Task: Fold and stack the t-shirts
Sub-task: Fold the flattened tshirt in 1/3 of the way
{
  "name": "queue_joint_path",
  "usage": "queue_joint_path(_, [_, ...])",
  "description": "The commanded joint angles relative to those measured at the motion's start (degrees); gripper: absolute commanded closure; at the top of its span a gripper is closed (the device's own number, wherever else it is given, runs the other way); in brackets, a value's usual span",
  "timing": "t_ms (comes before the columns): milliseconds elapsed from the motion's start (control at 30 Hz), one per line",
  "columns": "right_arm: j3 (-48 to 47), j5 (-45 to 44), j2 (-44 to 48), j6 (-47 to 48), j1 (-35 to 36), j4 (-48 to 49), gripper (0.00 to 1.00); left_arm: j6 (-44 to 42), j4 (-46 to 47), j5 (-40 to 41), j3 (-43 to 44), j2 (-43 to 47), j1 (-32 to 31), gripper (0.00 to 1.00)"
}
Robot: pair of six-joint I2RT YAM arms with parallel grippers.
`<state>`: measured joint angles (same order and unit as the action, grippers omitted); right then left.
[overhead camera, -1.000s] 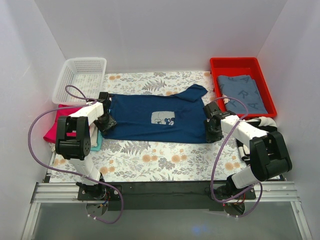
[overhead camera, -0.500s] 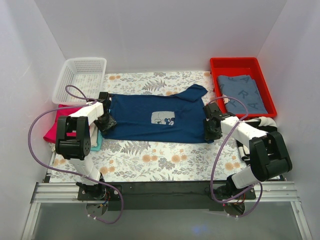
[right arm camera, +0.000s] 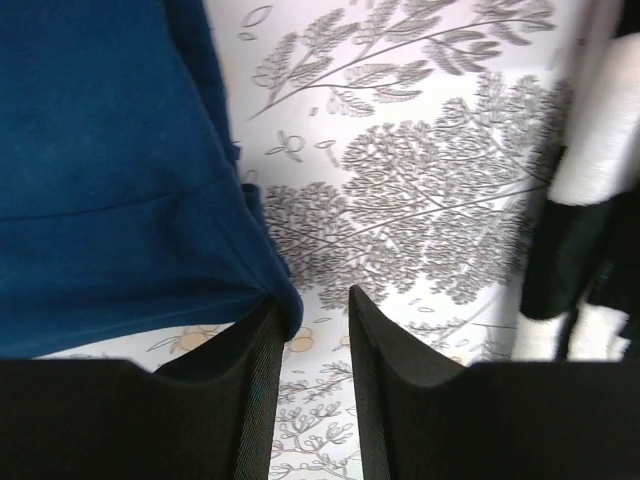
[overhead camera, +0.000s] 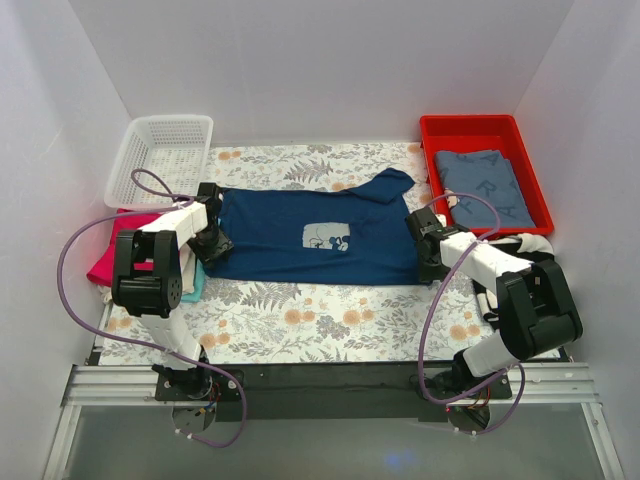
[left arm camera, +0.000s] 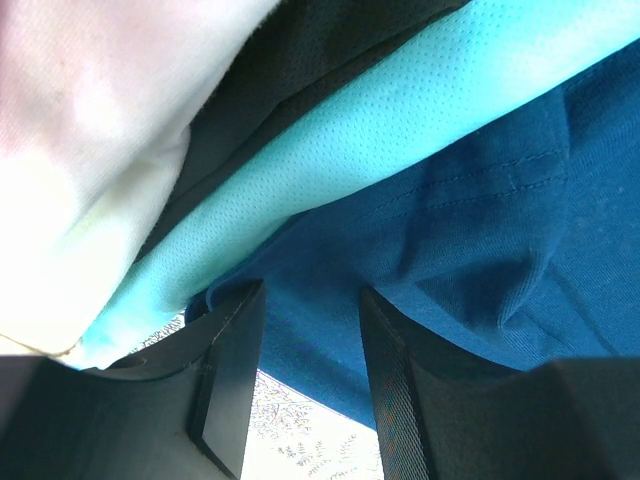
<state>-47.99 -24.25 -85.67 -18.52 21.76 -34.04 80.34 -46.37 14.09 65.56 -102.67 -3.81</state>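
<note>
The left hand [left arm camera: 305, 295] and right hand [right arm camera: 312, 302], both half-open and gripping nothing, flank the navy t-shirt [overhead camera: 290, 235] spread flat on the floral desk [overhead camera: 330, 315]. Light, limp cloth, it looks best pinched at hem corners. Beyond, a folded tee [overhead camera: 488, 188] lies in the red tray [overhead camera: 470, 122].

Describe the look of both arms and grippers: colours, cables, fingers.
Both the left arm and the right arm have white links between bulky black joints. A thin purple cable loops beside each arm. The left gripper and right gripper each have two flat black fingers with ribbed inner faces.
</note>
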Motion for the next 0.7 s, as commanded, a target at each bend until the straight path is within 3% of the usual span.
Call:
queue_joint_path(0, [-2.81,-8.26,-1.08,-1.16,-0.40,-3.84,0.62,0.26,-0.74,1.91,-2.71,-4.29,0.56,0.59])
queue_joint_path(333, [-6.58,-15.64,-5.56,-2.22,-1.28,-4.89,0.63,-0.09,0.23,3.14,-5.09,-5.52,0.91,0.59])
queue_joint_path(467, [-9.14,-22.41,-4.34,-3.80,-2.77,-5.68,0.64,-0.18,0.49,3.23,-5.35,-5.61,1.26,0.59])
queue_joint_path(667, [-12.22,-25.58,-1.70,-4.15,-3.74,-5.16,0.67,-0.18,0.67,2.96,-6.06,-6.14,1.62,0.59])
